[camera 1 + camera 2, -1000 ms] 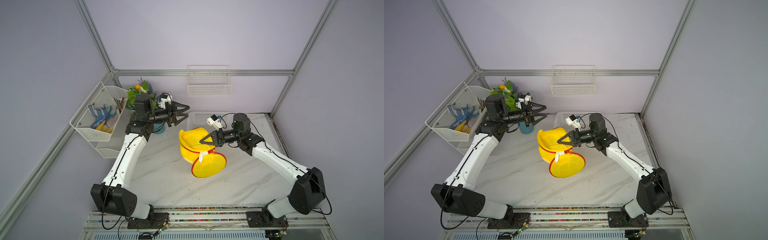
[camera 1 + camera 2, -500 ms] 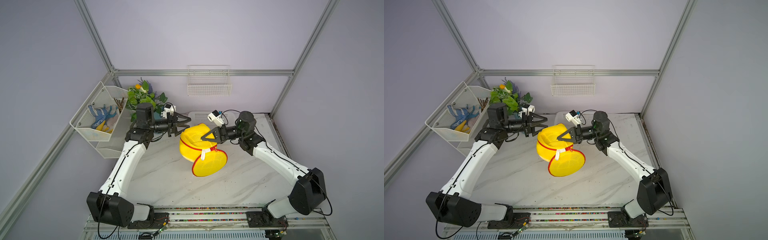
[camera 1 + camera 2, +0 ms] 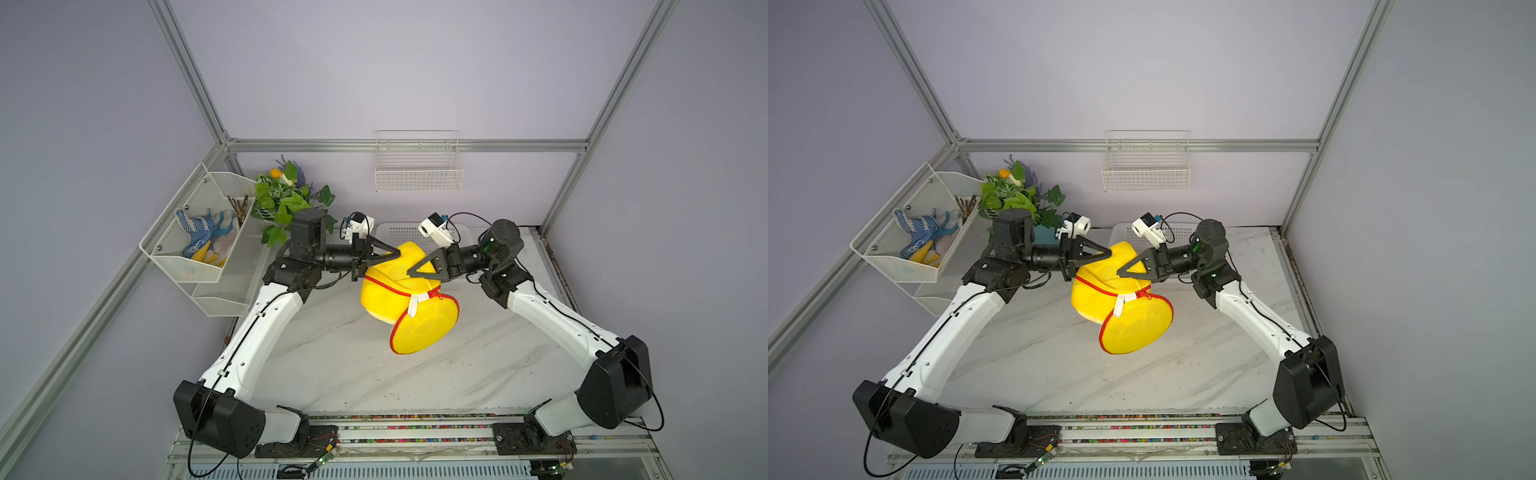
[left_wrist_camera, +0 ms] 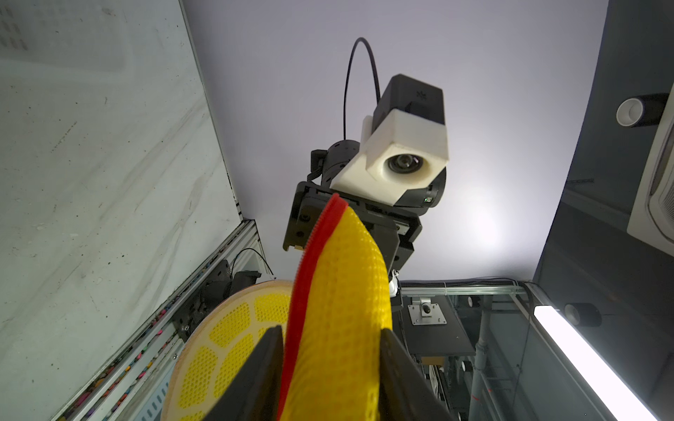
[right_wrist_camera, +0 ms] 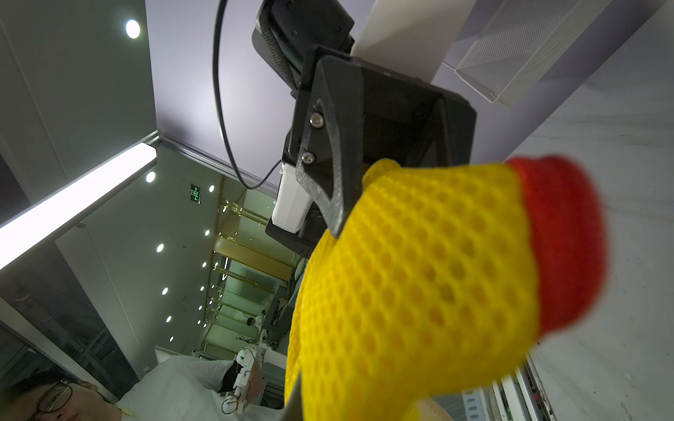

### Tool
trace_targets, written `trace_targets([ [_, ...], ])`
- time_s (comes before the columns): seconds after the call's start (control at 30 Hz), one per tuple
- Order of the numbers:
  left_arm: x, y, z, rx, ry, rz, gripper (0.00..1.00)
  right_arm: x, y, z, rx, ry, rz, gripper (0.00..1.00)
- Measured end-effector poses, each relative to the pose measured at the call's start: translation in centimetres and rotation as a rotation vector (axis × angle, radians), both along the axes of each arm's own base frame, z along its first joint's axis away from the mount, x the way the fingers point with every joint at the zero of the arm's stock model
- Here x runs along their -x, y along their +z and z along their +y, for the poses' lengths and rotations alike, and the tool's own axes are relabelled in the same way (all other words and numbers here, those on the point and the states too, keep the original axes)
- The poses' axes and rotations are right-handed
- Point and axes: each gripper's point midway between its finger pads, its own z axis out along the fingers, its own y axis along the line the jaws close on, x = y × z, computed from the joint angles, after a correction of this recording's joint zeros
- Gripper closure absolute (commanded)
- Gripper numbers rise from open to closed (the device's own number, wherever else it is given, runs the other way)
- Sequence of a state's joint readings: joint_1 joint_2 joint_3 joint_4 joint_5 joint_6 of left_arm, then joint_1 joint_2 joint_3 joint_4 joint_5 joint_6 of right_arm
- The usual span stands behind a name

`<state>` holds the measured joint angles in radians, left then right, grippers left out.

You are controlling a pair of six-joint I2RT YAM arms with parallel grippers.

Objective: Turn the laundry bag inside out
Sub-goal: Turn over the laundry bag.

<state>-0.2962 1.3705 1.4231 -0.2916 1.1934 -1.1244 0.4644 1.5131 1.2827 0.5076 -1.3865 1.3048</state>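
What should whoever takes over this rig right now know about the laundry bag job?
Right gripper: shut on the laundry bag, at its top fabric.
Left gripper: astride a fold by the red zipper trim; clamped or not, unclear.
Bag: held up between both over the table, unzipped, round flap hanging.
Done: lift and opening.
To do: pushing it inside out.

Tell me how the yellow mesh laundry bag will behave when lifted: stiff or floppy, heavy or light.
Likely floppy: the laundry bag folds and creases where the left gripper and right gripper pinch it. Probably light: thin open mesh, held by two small pinches. Its round flap hangs loose, so it may swing.
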Motion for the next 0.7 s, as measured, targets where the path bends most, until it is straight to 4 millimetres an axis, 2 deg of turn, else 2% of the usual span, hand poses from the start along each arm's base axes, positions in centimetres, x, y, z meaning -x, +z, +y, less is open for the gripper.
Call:
trace_targets([
  [0.2,0.8,0.1,-0.6,0.004,-0.036,0.008,0.57,-0.2,-0.4,-0.2,0.01,0.021,-0.002,1.0],
  [0.3,1.9,0.2,-1.3,0.006,-0.071,0.009,0.59,-0.5,-0.9,-0.4,0.023,0.045,0.0,1.0],
  [0.4,3.0,0.5,-1.9,0.008,-0.102,0.007,0.73,-0.6,-1.4,-0.6,0.034,0.084,-0.006,1.0],
  [0.5,3.6,0.6,-2.2,0.009,-0.118,0.011,1.0,-0.7,-1.4,-0.6,0.038,0.108,-0.016,1.0],
  [0.57,3.6,0.6,-2.2,0.009,-0.122,0.011,1.0,-0.7,-1.4,-0.7,0.038,0.115,-0.02,1.0],
  [0.6,3.6,0.5,-2.2,0.007,-0.122,0.01,1.0,-0.6,-1.4,-0.7,0.038,0.116,-0.023,0.97],
  [0.63,3.5,0.2,-2.2,0.001,-0.12,0.006,1.0,-0.7,-1.4,-0.7,0.039,0.116,-0.023,0.87],
  [0.67,3.3,-0.1,-2.2,-0.007,-0.116,0.002,1.0,-0.9,-1.4,-0.8,0.042,0.109,-0.018,0.83],
  [0.7,3.0,-0.6,-2.2,-0.02,-0.103,0.001,1.0,-1.6,-1.5,-0.9,0.047,0.077,-0.001,0.75],
])
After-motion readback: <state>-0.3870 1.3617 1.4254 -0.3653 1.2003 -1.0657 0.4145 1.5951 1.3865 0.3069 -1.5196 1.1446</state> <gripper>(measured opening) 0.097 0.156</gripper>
